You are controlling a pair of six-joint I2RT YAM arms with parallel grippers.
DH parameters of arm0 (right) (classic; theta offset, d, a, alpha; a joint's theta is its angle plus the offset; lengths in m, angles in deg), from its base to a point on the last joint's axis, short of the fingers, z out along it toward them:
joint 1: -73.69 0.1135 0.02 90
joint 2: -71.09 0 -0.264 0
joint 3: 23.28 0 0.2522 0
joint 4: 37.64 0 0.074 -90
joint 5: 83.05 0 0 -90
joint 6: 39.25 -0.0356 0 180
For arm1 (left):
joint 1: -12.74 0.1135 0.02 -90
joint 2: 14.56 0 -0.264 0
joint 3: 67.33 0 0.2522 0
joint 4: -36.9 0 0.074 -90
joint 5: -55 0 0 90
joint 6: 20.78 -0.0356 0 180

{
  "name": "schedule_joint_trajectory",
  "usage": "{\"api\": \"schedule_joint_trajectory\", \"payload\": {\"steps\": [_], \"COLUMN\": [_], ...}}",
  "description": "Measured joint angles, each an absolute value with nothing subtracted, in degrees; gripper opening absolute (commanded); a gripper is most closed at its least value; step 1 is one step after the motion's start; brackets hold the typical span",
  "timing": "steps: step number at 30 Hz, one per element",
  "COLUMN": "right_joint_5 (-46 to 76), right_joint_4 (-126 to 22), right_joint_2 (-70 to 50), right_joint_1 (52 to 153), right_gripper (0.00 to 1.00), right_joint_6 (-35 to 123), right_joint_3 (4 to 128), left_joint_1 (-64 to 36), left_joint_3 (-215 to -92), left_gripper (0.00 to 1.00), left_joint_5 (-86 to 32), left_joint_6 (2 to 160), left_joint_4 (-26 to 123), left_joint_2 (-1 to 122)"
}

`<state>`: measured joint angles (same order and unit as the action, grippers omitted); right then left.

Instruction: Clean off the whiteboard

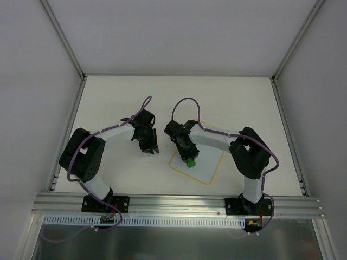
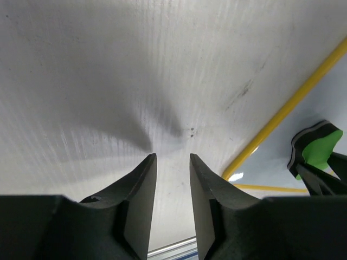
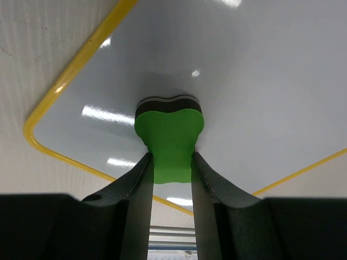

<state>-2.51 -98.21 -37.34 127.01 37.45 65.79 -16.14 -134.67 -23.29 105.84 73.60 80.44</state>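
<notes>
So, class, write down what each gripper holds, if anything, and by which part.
The right gripper pinches the green eraser by its narrow end, felt side on the whiteboard. The left gripper holds nothing.

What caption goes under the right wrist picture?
Right gripper holds a green eraser against the yellow-edged whiteboard.

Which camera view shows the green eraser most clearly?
The right wrist view: the green eraser fills the centre, held by the right hand over the whiteboard. The top external view shows only a small green spot; the left wrist view catches just one part at its right edge.
</notes>
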Motion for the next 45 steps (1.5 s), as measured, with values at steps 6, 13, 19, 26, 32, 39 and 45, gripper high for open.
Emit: {"api": "schedule_joint_trajectory", "payload": {"steps": [6, 13, 19, 26, 32, 39, 45], "right_joint_5": [-2.70, -1.04, -0.89, -0.89, -0.87, -0.89, -0.45], "right_joint_4": [-99.80, -96.81, -94.73, -93.86, -93.51, -93.09, -92.59], "right_joint_2": [-41.14, -43.37, -43.54, -43.59, -43.63, -43.63, -43.41], "right_joint_1": [126.48, 124.95, 124.52, 124.52, 124.50, 124.50, 124.39], "right_gripper": [0.00, 0.00, 0.00, 0.00, 0.00, 0.00, 0.00], "right_joint_6": [35.55, 31.53, 30.37, 29.93, 29.75, 29.47, 28.20], "right_joint_3": [70.93, 74.47, 74.71, 74.71, 74.71, 74.56, 74.01], "left_joint_1": [-17.65, -17.65, -17.65, -17.67, -17.93, -18.41, -19.11], "left_joint_3": [-132.92, -131.11, -131.15, -131.81, -133.32, -134.54, -134.52], "left_gripper": [0.34, 0.32, 0.30, 0.29, 0.27, 0.00, 0.00], "left_joint_5": [-23.60, -24.60, -25.22, -25.09, -25.09, -25.09, -25.68], "left_joint_6": [106.08, 106.15, 106.17, 106.26, 106.36, 106.95, 107.37], "left_joint_4": [73.21, 73.21, 72.22, 70.85, 69.10, 67.59, 67.55], "left_joint_2": [78.49, 77.57, 77.62, 78.86, 80.55, 82.49, 82.45]}}
